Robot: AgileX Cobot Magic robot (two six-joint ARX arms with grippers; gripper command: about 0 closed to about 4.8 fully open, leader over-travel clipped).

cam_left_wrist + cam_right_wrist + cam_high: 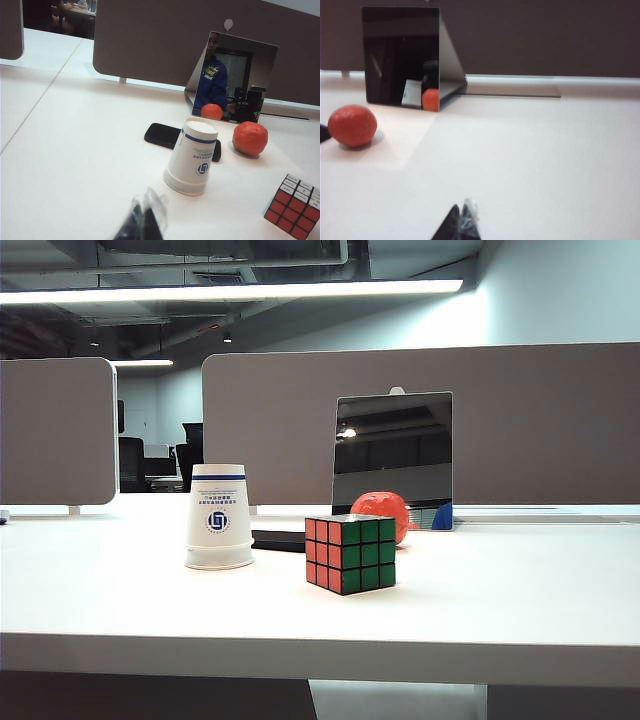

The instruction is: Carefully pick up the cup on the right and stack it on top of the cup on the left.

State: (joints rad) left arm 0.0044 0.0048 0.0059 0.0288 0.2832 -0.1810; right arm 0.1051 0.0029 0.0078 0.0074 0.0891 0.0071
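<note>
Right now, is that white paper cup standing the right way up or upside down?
Upside down. The cup rests on its wide rim on the table, the narrower closed base on top, beside the phone.

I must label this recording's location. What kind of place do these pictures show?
Most likely an open-plan office. The white desk is backed by grey divider panels, more desks and dark office chairs stand behind, and long ceiling strip lights run overhead. Both end effectors sit low at the near edge.

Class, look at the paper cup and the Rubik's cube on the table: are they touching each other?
Apart. The left wrist view shows bare white table between the paper cup and the Rubik's cube; the exterior view shows the same gap.
</note>
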